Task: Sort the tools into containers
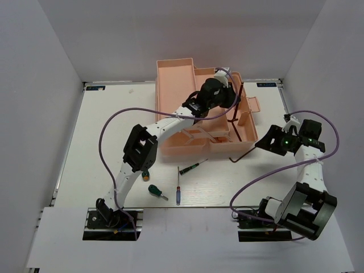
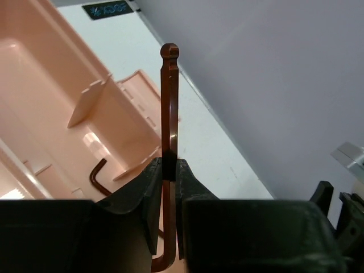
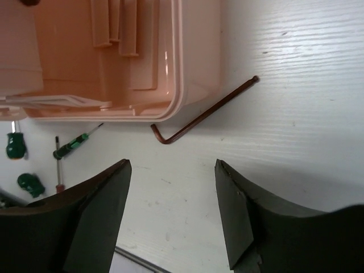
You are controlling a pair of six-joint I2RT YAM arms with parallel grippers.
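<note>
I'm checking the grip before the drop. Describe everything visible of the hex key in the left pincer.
The hex key is a slim copper-brown metal L. In the left wrist view its long arm stands upright, ending in a small ball tip; the short leg hooks left at the bottom. The left pincer is shut on the long arm, nearer the bend, a dark finger on each side. Nothing else touches it; the pink toolbox lies behind.
</note>
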